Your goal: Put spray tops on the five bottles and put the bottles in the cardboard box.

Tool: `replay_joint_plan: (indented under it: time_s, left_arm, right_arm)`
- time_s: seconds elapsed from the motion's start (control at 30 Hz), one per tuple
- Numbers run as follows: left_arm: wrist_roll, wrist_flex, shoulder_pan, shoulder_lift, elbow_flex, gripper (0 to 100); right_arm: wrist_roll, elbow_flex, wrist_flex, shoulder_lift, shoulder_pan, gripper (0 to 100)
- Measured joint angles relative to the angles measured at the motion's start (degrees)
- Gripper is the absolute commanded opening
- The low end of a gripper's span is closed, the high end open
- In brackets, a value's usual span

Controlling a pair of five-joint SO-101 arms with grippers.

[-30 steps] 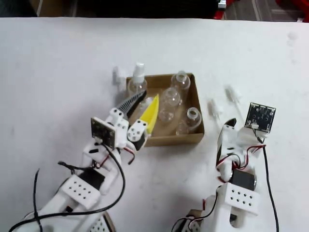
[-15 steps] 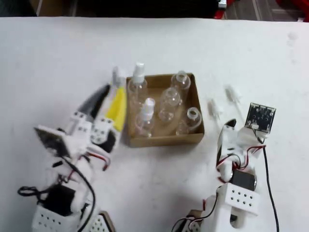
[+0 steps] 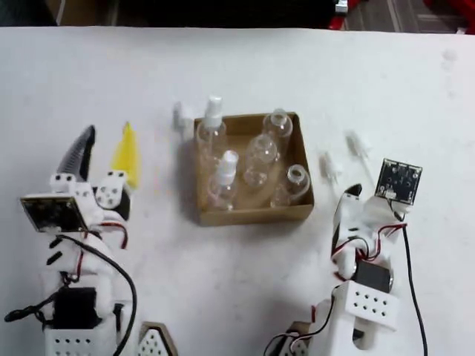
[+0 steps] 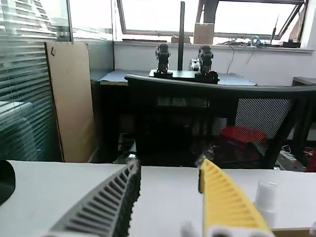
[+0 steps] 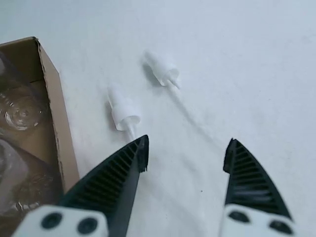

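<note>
The cardboard box point(image 3: 253, 215) sits mid-table. Two clear bottles with white spray tops stand in it, one point(image 3: 211, 127) in the far left corner, one point(image 3: 224, 182) nearer. Three bottles without tops point(image 3: 262, 153) fill the rest. One loose spray top point(image 3: 180, 115) lies left of the box, and two more point(image 3: 329, 165) point(image 3: 358, 142) lie to its right. My left gripper point(image 3: 108, 130) hovers open and empty well left of the box. My right gripper point(image 5: 187, 143) is open just short of the nearer spray top point(image 5: 123, 112), beside the box wall point(image 5: 54, 108).
The left wrist view looks out level over the table past its gripper point(image 4: 168, 168) at a dark chair point(image 4: 217, 123) and windows. The loose spray top point(image 4: 266, 196) shows beside the yellow finger point(image 4: 224, 202). Bare white table surrounds the box.
My left gripper drew back out of the box and swung far left, empty. The capped bottle it was over now stands free in the box. The right arm stayed put.
</note>
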Motion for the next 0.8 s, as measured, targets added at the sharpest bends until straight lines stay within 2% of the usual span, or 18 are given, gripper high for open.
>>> replay_joint_plan:
  time_s: [0.1, 0.27, 0.63, 0.8]
  left_arm:
    - [-0.9, 0.4, -0.2, 5.1, -3.9, 18]
    - [-1.1, 2.0, -0.1, 25.1, -17.0, 18]
    - [-0.5, 25.7, 3.8, 84.0, -67.8, 18]
    - [3.6, 37.1, 4.1, 108.0, -92.6, 18]
  right_arm:
    - [0.1, 0.3, 0.0, 0.0, 0.1, 22.6]
    - [0.1, 0.3, 0.0, 0.0, 0.0, 22.6]
    - [0.1, 0.3, 0.0, 0.0, 0.0, 22.6]
    - [0.1, 0.3, 0.0, 0.0, 0.0, 22.6]
